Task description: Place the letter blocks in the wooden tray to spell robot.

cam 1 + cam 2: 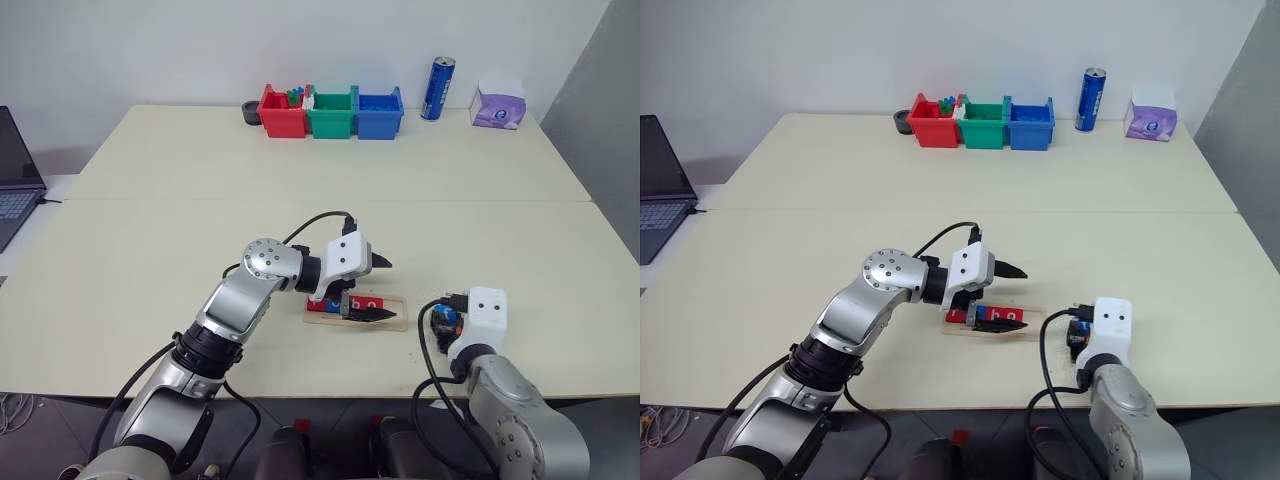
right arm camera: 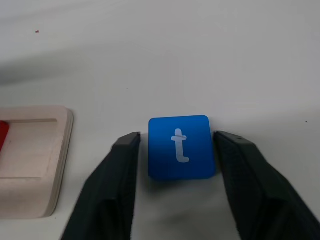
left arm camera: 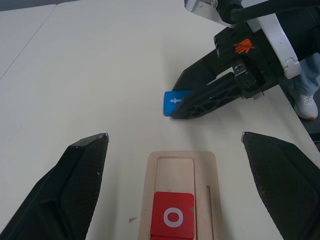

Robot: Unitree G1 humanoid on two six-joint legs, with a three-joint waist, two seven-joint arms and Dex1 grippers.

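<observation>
Progress is far along, judging by the wooden tray [image 3: 181,165]: red and blue letter blocks already sit in its groove, and in the left wrist view the red "o" block [image 3: 173,215] is the last one in the row, with one bare slot beyond it at the tray's end. Three tiles lie behind that "o", though the left gripper [image 1: 375,288] hangs over the tray and hides part of the row. Its two black fingers are spread wide, straddling the tray's open end with nothing between them.

The remaining piece is the blue "t" block [image 2: 182,147]. It lies flat on the table [image 1: 300,160] just off the tray's empty end, letter up, not yet in the groove. The right gripper [image 2: 175,150] brackets it: one finger stands close by each side edge of the tile, with thin slivers of table apparently visible between pads and tile, so the jaws look released around it rather than clenched on it.

What is left, as I judge it, is that single step: closing on the "t", carrying it across to the tray and seating it in the free slot after the "o". The left gripper hovering at that end may crowd the approach.
</observation>
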